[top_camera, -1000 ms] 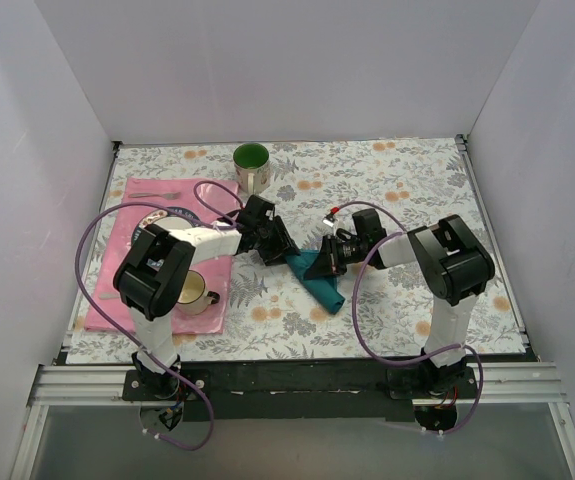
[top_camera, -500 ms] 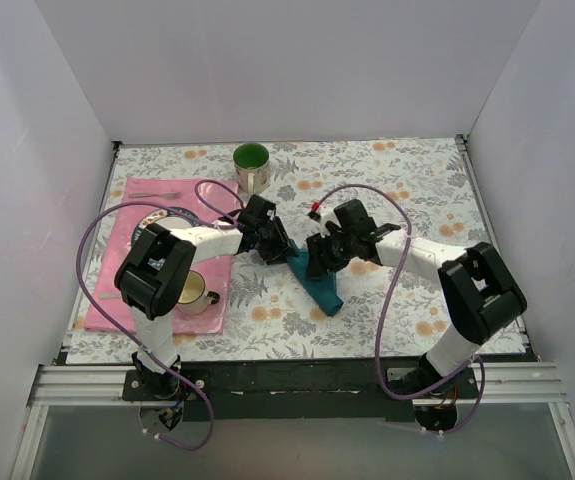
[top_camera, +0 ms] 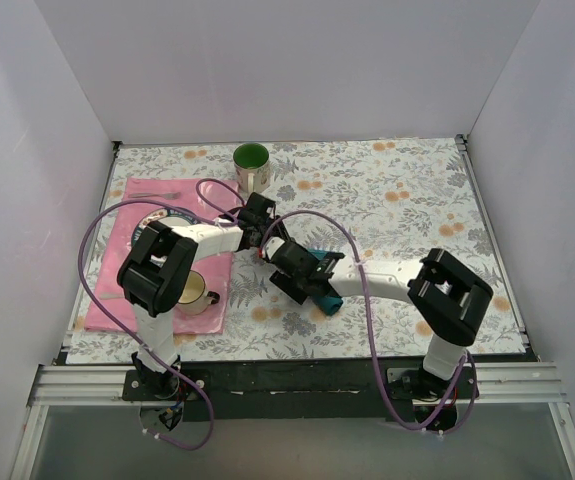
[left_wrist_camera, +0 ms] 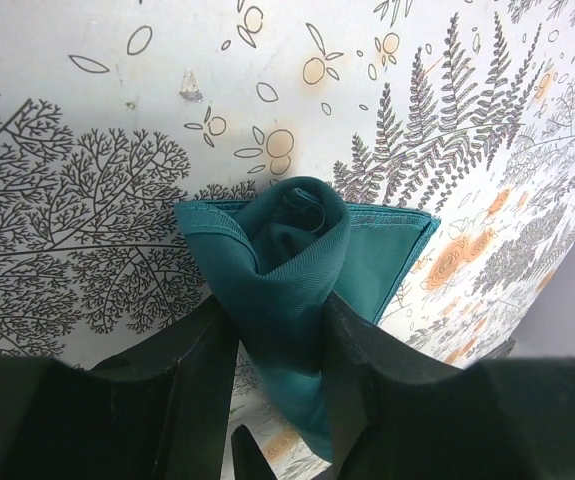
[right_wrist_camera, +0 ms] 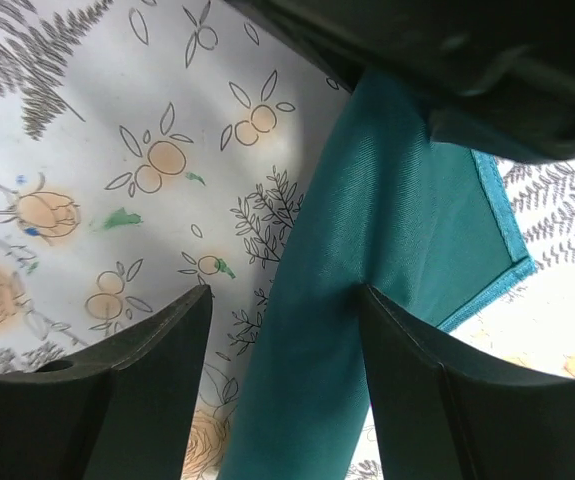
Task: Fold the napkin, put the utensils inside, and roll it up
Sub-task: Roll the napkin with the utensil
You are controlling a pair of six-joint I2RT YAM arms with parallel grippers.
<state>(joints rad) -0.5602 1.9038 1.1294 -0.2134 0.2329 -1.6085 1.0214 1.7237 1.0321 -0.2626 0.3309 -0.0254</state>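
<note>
The napkin (left_wrist_camera: 287,250) is a dark teal cloth rolled into a long bundle on the flowered table. My left gripper (left_wrist_camera: 279,345) is shut on one end of the roll, cloth squeezed between both fingers. In the right wrist view my right gripper (right_wrist_camera: 287,340) stands open astride the napkin (right_wrist_camera: 367,250); the right finger (right_wrist_camera: 417,380) touches the cloth and the left finger is apart from it. From above, the left gripper (top_camera: 270,243) and right gripper (top_camera: 292,280) sit close together mid-table, with a bit of napkin (top_camera: 329,298) showing. The utensils are hidden.
A pink placemat (top_camera: 132,265) lies at the left with a small yellow-lined mug (top_camera: 195,290) on it. A green-lined mug (top_camera: 251,165) stands at the back centre. White walls close in the table on three sides.
My right gripper has opened and its arm has swung left and nearer along the napkin roll. The left gripper has kept its hold in place.
</note>
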